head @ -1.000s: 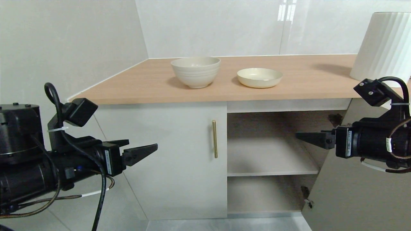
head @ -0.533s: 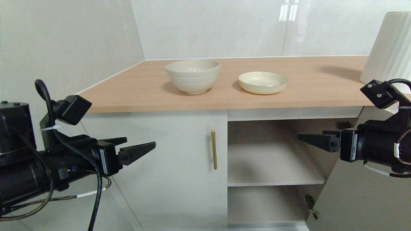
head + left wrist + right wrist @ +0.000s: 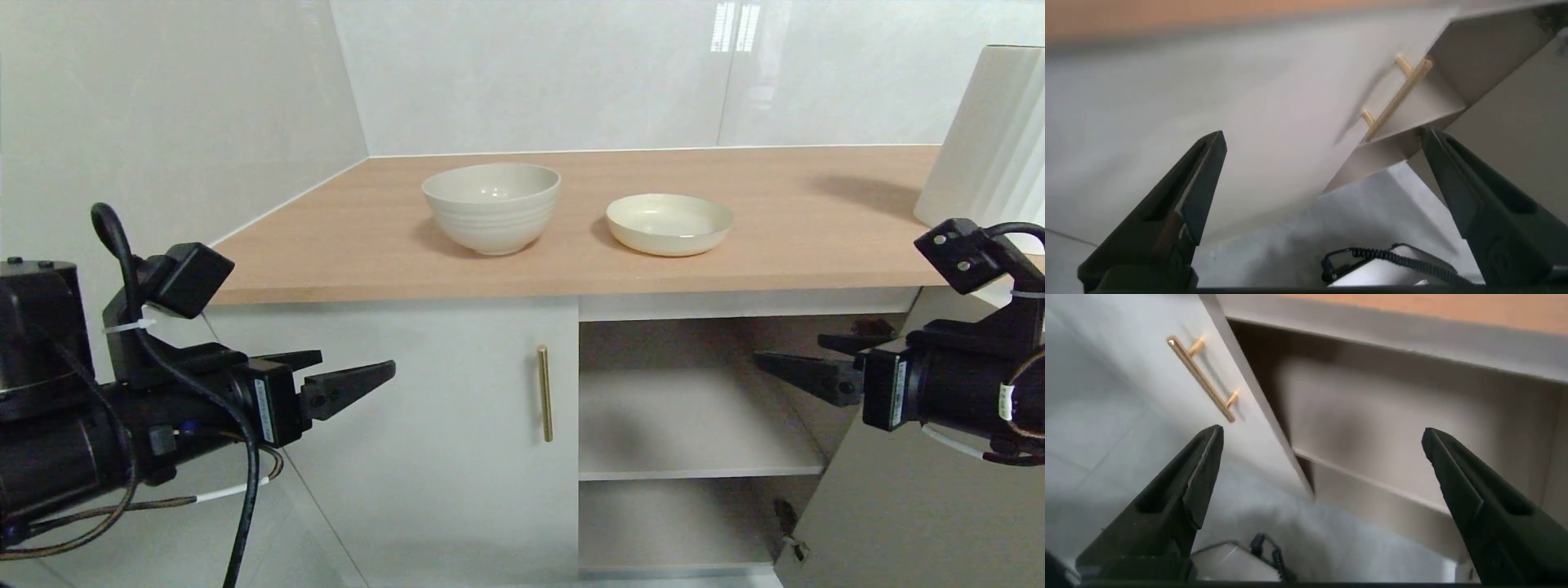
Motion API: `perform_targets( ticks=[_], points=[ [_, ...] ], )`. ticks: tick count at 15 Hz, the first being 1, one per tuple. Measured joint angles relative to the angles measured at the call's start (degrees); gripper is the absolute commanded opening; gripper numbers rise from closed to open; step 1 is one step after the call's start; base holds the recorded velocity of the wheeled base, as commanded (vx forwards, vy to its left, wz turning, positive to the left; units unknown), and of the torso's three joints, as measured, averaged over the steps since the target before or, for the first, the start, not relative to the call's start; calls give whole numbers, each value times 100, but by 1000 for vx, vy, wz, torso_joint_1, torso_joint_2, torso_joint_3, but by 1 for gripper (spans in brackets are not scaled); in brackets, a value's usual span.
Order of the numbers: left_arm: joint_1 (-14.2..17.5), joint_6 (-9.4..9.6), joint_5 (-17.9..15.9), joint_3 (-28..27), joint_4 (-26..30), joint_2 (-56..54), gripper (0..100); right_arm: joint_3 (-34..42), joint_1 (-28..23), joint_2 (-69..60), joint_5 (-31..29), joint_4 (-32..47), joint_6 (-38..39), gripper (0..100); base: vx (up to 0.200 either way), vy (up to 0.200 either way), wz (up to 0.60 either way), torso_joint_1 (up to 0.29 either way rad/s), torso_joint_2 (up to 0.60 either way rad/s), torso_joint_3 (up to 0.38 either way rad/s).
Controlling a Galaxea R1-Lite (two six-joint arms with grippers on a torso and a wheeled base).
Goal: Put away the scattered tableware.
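Observation:
A ribbed cream bowl [image 3: 491,204] and a shallow pale-yellow dish [image 3: 669,222] stand side by side on the wooden countertop [image 3: 775,245], the bowl to the left. My left gripper [image 3: 357,363] hangs open and empty below counter height, in front of the closed cabinet door [image 3: 424,425]. My right gripper [image 3: 788,349] is open and empty too, level with the open cabinet compartment [image 3: 694,400]. In the left wrist view the left gripper [image 3: 1323,204] faces the white door. In the right wrist view the right gripper [image 3: 1319,490] faces the open compartment [image 3: 1396,433].
The closed left door carries a gold handle [image 3: 544,394]. The right door [image 3: 898,506] stands swung open beside my right arm. Two bare shelves [image 3: 694,469] lie inside. A tall white ribbed object [image 3: 992,139] stands at the counter's far right. Walls close the left and back.
The whole head picture has shifted, so the counter sits lower and slightly nearer: the camera moved. Bowl and dish keep their places on the counter. Both grippers remain open.

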Motion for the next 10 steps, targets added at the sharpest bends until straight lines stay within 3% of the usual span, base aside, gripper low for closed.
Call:
perform_targets(
  ticks=[10],
  points=[
    [5,0,-1,-5,-13,68,100,20,-1,28,0,-17,0,100,0,0,0,181,-495,-289]
  ],
)
